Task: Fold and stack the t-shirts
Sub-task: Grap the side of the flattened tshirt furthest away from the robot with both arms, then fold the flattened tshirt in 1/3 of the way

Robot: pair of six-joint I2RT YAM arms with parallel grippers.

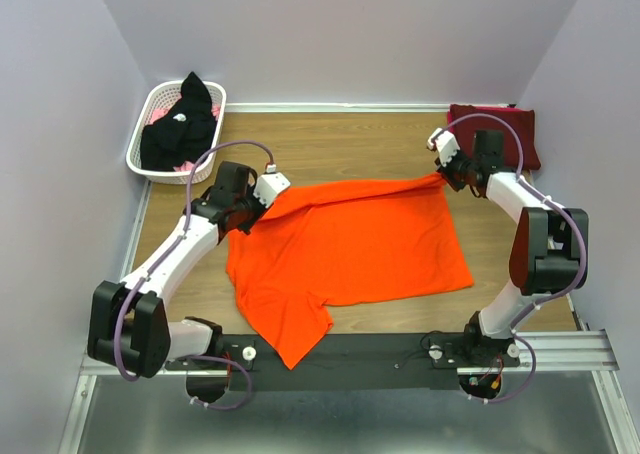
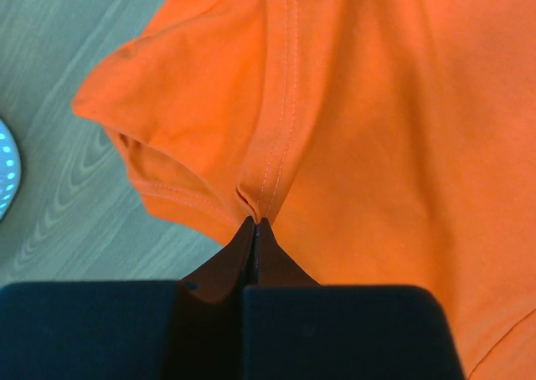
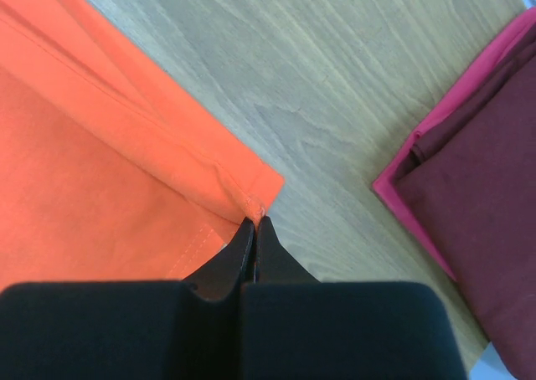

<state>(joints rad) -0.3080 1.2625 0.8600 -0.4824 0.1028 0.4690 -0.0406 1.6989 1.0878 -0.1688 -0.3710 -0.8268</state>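
Well, the wooden table [image 1: 340,139] is mostly taken up by the orange t-shirt [image 1: 345,244], spread flat in the middle, one sleeve trailing toward the near edge. A maroon t-shirt [image 3: 494,187] lies folded at the far right corner. The black t-shirt [image 1: 185,124] sits heaped in the white basket [image 1: 143,134], far left. The left gripper [image 2: 255,223] is pinched tight on the orange cloth at a sleeve seam, and the right gripper [image 3: 255,221] is clamped on a hem corner. I'd say the fold goes best if both arms lift together, hold that far edge taut and carry it over evenly, so nothing bunches.
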